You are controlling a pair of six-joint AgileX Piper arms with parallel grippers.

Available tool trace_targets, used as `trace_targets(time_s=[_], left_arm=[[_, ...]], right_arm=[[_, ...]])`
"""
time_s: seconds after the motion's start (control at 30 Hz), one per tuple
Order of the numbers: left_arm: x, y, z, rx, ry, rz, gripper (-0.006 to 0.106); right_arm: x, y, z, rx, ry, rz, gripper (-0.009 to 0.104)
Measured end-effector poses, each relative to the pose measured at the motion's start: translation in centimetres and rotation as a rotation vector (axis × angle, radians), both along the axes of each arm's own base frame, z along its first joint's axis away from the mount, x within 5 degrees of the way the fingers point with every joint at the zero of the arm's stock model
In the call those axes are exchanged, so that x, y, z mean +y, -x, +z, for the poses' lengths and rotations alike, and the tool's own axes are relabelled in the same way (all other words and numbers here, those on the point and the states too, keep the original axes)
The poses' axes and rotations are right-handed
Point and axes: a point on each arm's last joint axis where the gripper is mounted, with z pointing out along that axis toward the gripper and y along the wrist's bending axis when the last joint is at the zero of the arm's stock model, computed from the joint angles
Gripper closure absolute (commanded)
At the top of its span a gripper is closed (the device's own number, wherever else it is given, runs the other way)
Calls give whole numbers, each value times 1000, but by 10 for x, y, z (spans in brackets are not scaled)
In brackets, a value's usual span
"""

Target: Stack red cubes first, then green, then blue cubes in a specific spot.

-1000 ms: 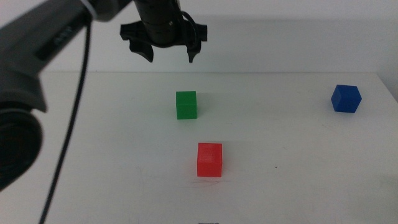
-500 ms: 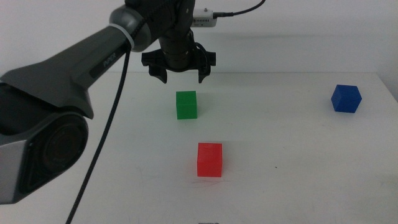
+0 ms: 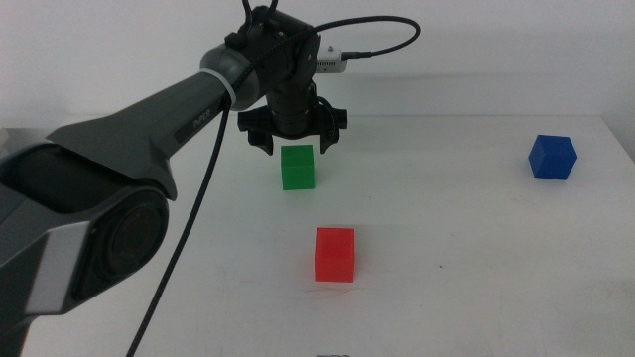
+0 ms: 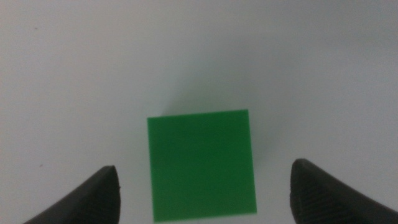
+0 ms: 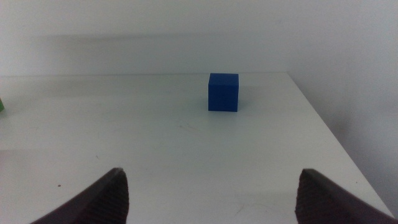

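The left end effector (image 3: 292, 137) hangs directly over the green cube (image 3: 298, 167), jaws spread wide, empty. The red cube (image 3: 334, 254) sits nearer on the bench (image 3: 476, 268), unstacked. Step in hand: green pickup. Next move: descend, close squarely. The right end effector (image 5: 208, 190), open, faces the blue cube (image 5: 223, 92).

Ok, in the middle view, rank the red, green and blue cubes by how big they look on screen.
1. red cube, largest on screen
2. blue cube
3. green cube, smallest on screen

The red one sits nearest the camera, so its larger look may be nearness only. The left gripper hangs open over the green cube.
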Motion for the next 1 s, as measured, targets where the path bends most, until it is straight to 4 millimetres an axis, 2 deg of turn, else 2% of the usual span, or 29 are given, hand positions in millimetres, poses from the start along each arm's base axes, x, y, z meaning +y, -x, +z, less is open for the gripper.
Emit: trace_targets(time_s=[0.2,0.37,0.53,0.77,1.0], left_arm=[[-2,-5,-17,0,-4,1,7],[-4,-9,-24,-13,-2,-1,7],[-3,-11,-32,-3,0,6,12],[2,-18,-40,-11,22,25,24],[2,-19,-42,-20,30,24,50]], right_arm=[[0,0,0,0,0,0,1],[0,0,0,0,0,0,1],[0,0,0,0,0,0,1],[0,0,0,0,0,0,1],[0,0,0,0,0,0,1]])
